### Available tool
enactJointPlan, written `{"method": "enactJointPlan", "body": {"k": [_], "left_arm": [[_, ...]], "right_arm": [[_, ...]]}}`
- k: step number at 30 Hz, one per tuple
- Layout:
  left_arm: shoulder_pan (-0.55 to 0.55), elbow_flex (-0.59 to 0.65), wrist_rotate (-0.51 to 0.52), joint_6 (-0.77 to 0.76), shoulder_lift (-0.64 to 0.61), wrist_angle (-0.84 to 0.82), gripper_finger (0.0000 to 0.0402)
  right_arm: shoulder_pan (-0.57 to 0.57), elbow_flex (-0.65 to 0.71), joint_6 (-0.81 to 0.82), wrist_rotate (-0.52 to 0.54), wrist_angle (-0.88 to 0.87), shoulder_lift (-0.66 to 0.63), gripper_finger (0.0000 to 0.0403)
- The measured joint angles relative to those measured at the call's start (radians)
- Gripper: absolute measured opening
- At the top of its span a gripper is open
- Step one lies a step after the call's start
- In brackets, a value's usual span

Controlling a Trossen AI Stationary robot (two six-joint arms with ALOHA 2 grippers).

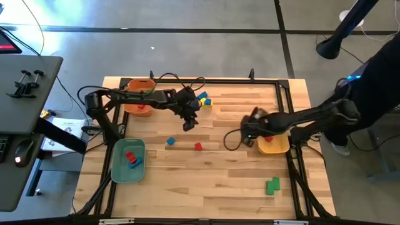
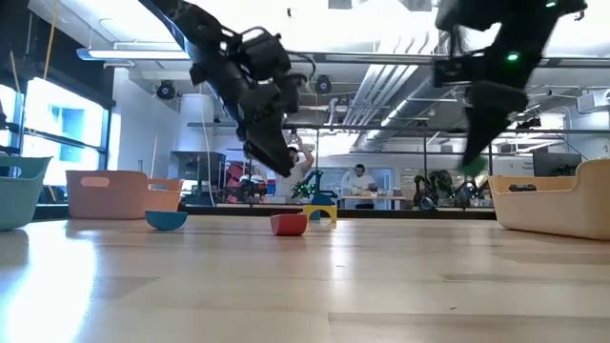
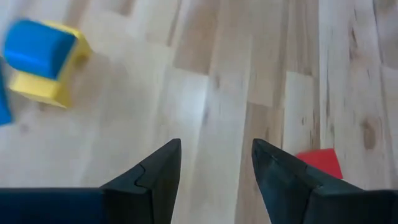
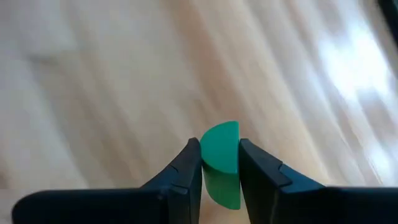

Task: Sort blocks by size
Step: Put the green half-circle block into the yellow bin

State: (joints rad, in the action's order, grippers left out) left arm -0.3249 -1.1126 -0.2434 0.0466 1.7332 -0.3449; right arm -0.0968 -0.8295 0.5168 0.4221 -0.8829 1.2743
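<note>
My right gripper [image 4: 221,165] is shut on a green half-round block [image 4: 222,155], above the table just left of the yellow tray [image 1: 275,147]; it also shows in the low view [image 2: 471,164]. My left gripper [image 3: 216,163] is open and empty, above the table's far middle [image 1: 187,124]. A red block [image 3: 320,163] lies on the table just beside it [image 1: 198,146]. A blue block [image 1: 170,142] lies nearby. A blue block rests on a yellow one [image 3: 43,59] farther back [image 1: 204,100]. Green blocks [image 1: 272,185] lie near the front right. My right gripper pinches the green half-round block by its flat face and its rounded side between its two fingers. Part of the block sticks out past the fingertips. The fingers point down at the table, and the block is lifted clear of it.
An orange tray [image 1: 139,87] at the far left holds a red block. A teal tray [image 1: 119,169] at the near left holds red and blue blocks. The yellow tray stands at the right. People show in the room behind the table in the low view.
</note>
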Motion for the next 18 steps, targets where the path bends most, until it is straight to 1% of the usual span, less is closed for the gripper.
{"method": "enactJointPlan", "body": {"k": [4,7,10,14,18], "left_arm": [[0.018,0.009,0.072,0.014,-0.060,0.010,0.0184],[0.021,0.058,0.129,0.016,-0.116,0.057,0.0184],[0.016,0.129,0.178,0.007,-0.183,0.122,0.0184],[0.010,0.238,0.206,-0.016,-0.279,0.226,0.0184],[0.016,0.334,0.210,-0.117,-0.361,0.331,0.0184]], "right_arm": [[-0.017,0.000,0.295,0.048,-0.243,-0.070,0.0077],[-0.025,0.015,0.474,0.048,-0.334,-0.104,0.0080],[-0.028,0.078,0.555,0.029,-0.321,-0.133,0.0084],[-0.021,0.181,0.620,-0.008,-0.241,-0.150,0.0085],[-0.007,0.234,0.683,-0.016,-0.176,-0.150,0.0087]]}}
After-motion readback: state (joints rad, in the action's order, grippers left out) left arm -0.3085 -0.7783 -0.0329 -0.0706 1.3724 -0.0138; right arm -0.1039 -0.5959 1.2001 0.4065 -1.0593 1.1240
